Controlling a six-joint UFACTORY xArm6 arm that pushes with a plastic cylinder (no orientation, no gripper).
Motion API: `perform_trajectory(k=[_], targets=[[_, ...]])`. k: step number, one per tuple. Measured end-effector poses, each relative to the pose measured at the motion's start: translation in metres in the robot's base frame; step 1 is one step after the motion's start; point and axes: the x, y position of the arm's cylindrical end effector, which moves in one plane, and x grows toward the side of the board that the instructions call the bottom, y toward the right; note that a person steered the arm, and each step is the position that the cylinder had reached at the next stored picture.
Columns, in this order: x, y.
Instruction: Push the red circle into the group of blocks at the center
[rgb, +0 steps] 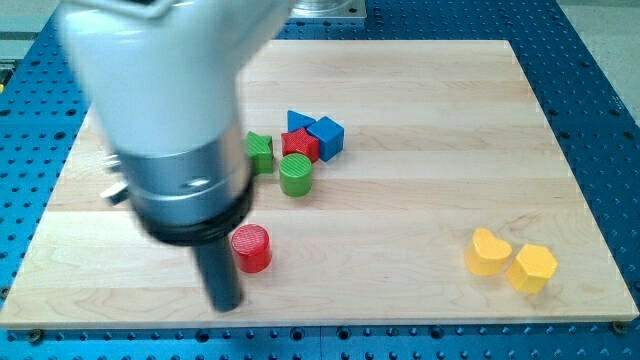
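Observation:
The red circle (251, 248) lies on the wooden board (420, 150) toward the view's bottom, left of centre. My tip (225, 303) touches down just left of and below it, close to its edge. Above it, near the board's centre, sits a tight group: a green block (260, 152), a green cylinder (295, 174), a red star-like block (300, 145), a blue triangle (299, 122) and a blue cube (326, 137). The red circle is apart from the group, roughly one block's width below the green cylinder.
Two yellow blocks, a heart (488, 252) and a hexagon (532, 267), sit touching at the view's bottom right. The arm's large grey body (170, 110) hides the board's upper left. A blue perforated table (600, 120) surrounds the board.

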Motion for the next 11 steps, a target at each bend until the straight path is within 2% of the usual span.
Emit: perform_trajectory(k=[1, 2, 3, 4, 5, 6, 8, 9, 10, 11], targets=[[-0.019, -0.040], [-0.068, 0.053], [-0.062, 0.094], [-0.008, 0.051], [-0.008, 0.124], [-0.064, 0.169], [-0.095, 0.211], [-0.112, 0.188], [-0.097, 0.222], [-0.125, 0.228]])
